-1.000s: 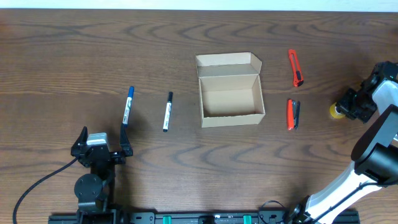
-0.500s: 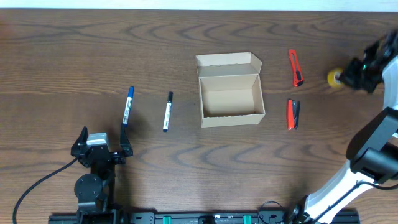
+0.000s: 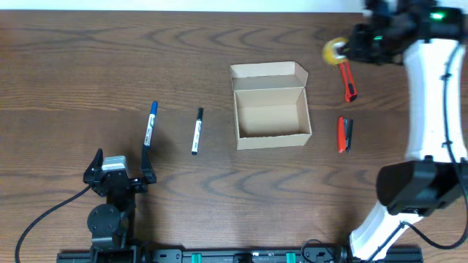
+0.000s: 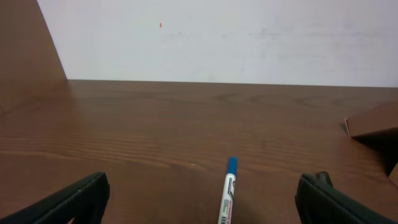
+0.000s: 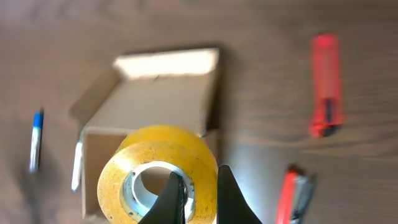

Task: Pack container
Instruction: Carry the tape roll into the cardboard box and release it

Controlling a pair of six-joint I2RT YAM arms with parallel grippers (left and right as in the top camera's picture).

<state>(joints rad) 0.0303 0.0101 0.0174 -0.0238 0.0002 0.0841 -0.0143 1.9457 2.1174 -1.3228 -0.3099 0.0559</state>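
A small rectangular tan cardboard container stands open in the middle of the dark wood-grain desk, with its lid flap folded back on the far side and the inside bare.

The right tool is up past the container's far right corner. It is clamped on the wall of a yellow roll of adhesive tape, one finger inside the ring and one outside, as the right wrist view shows. The roll sits just beside the far end of a slim orange utility knife, which lies on the desk to the right of the container. A small stapler, red and black, lies nearer, just below the knife.

The left tool rests low at the near left of the desk, its fingers spread wide and holding nothing. A blue-capped white marker lies just ahead of it. A black-capped white marker lies between that pen and the container, apart from both.
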